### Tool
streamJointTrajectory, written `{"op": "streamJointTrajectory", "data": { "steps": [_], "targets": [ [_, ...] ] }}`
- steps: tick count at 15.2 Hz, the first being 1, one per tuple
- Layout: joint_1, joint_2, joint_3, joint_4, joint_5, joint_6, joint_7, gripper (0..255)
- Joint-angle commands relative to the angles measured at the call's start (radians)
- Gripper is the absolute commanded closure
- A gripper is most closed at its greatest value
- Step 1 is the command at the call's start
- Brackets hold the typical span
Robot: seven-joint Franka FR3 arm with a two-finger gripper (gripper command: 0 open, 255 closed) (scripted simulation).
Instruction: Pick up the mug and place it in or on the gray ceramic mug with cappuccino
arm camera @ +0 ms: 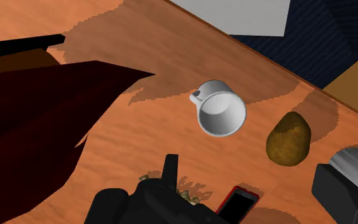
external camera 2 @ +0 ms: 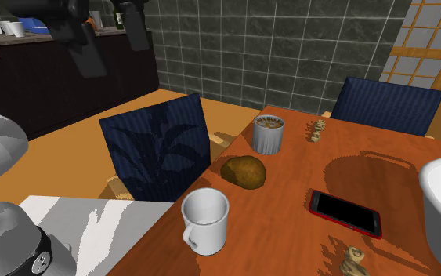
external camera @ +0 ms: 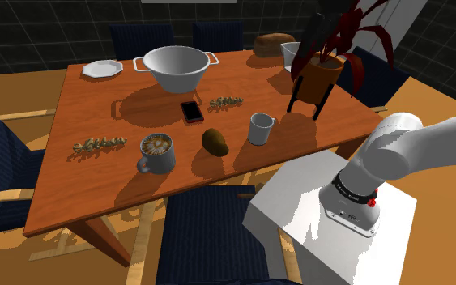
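Fingers (arm camera: 339, 194) stand apart; white mug (arm camera: 220, 113) lies beyond them, untouched.

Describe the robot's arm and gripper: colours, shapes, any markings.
The arm is built of smooth, rounded white shells. A dark ring joint carries pale lettering too small to read, with a red spot beside it and a white flange below. The gripper is all black, with two blocky fingers.

The wooden table (external camera: 121, 174) bears a white mug (external camera: 260, 128), a cappuccino mug (external camera: 157, 152), a potato (external camera: 215, 142), a phone (external camera: 191, 111), a two-handled pot (external camera: 176, 67), a plate (external camera: 103, 69), two sprigs (external camera: 99, 145) and a potted plant (external camera: 323, 69).
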Motion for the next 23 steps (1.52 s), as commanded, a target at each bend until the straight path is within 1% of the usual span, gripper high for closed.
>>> {"op": "streamJointTrajectory", "data": {
  "steps": [1,7,13,17,21,23],
  "targets": [
    [0.0,0.0,0.0,0.0,0.0,0.0,0.0,0],
    [0.015,0.022,0.081,-0.167,0.011,0.184,0.044,0],
    [0.03,0.102,0.166,-0.295,0.018,0.383,0.096,0],
    [0.034,0.191,0.227,-0.355,0.015,0.525,0.139,0],
    [0.026,0.31,0.292,-0.393,-0.005,0.672,0.192,0],
    [0.025,0.32,0.294,-0.4,-0.006,0.69,0.194,0]
  ]
}}
